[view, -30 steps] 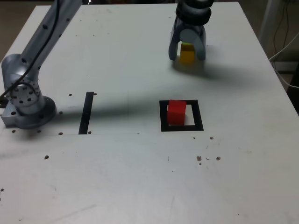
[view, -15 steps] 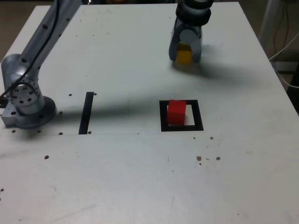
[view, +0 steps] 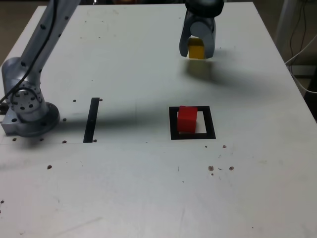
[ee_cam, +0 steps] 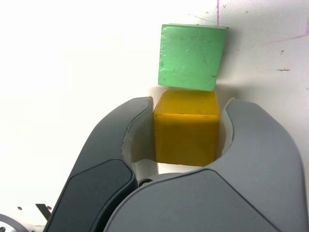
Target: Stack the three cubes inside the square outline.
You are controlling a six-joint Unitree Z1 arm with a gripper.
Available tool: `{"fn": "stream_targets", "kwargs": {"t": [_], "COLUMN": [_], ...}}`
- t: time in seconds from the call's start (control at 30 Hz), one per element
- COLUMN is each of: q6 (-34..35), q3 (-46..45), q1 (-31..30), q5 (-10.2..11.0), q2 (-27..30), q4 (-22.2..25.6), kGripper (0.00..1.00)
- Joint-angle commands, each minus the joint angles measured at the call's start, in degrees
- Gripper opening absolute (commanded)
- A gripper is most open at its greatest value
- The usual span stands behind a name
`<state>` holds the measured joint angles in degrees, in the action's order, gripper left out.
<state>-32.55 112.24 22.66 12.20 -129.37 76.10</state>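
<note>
Red block [view: 187, 119]: seated within the black square frame [view: 212, 122], toward the exterior view's left side of it, with white centre showing beside it. From the gripper [view: 196, 53], frame and block lie nearer the exterior view's bottom edge, well apart from the fingers.

Yellow block [ee_cam: 187, 133]: pinched between the two fingers, which are closed on its opposite sides. In the exterior view it appears raised off the table [view: 136, 188], its shadow set apart below it. Green block [ee_cam: 192, 57]: just ahead of the fingertips, beyond the yellow block and outside the grip.

Progress, as judged: one block placed, one in hand, one outstanding. No stack exists. Remaining work is to set yellow on red, then fetch green and set it on top.

Comparison of views: the wrist view shows the green block, which cannot be made out in the exterior view, and shows both fingers against the yellow block. It does not show the red block or the square frame; the exterior view alone gives those, while the black strip [view: 91, 120] nearer the arm's base [view: 32, 119] shows in part in the wrist view too.
</note>
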Motion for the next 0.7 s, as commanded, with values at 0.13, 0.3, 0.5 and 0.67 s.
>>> {"fn": "stream_targets", "kwargs": {"t": [0.13,0.3,0.5,0.67], "q6": [0.63,2.14,8.63,16.72], "q3": [0.64,1.28,-2.42,-6.43], "q1": [-0.69,-4.1,-12.45,-21.08], "q5": [0.22,0.13,0.28,-0.3], "q2": [6.84,9.04,14.09,16.95], "q4": [3.18,9.22,12.71,13.09], "kGripper": [0.26,0.26,0.26,0.26]}}
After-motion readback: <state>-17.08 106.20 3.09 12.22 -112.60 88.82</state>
